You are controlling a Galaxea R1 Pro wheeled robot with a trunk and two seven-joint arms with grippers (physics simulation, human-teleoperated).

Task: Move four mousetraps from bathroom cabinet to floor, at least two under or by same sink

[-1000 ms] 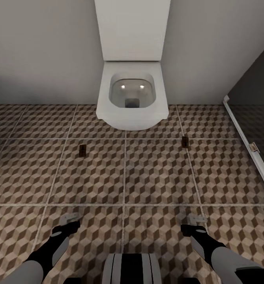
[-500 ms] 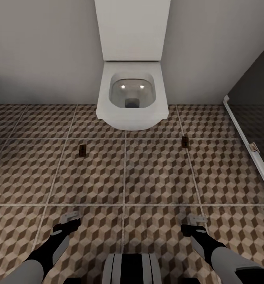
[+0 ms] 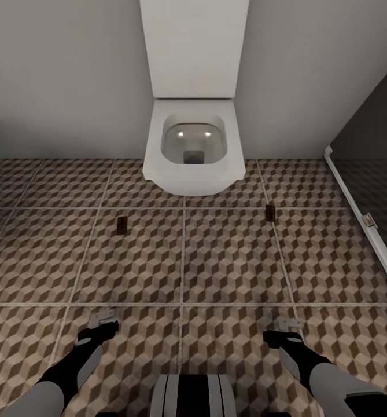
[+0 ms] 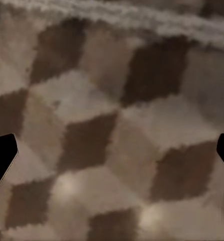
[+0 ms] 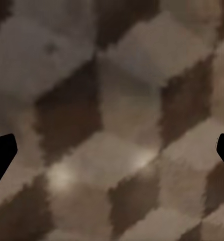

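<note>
Two mousetraps lie flat on the cube-patterned bathroom floor (image 3: 228,260): one mousetrap (image 3: 122,225) left of the toilet's front, the other mousetrap (image 3: 269,212) to its right. Low at the head view's near edge, my left gripper (image 3: 105,317) and right gripper (image 3: 288,323) hang over bare tile, well short of both traps. In the wrist views the left gripper (image 4: 112,155) and the right gripper (image 5: 112,155) are open, dark fingertips far apart with nothing between them. The cabinet and the bathroom sink are out of view.
A white wall-hung toilet (image 3: 193,145) with its lid up stands against the grey wall straight ahead. A dark glass shower screen with a white frame (image 3: 361,214) runs along the right side. My own trunk (image 3: 193,395) shows at the near edge.
The whole picture has shifted slightly down and the toilet looks a little smaller, so the camera has moved. Both traps and both arms keep their places.
</note>
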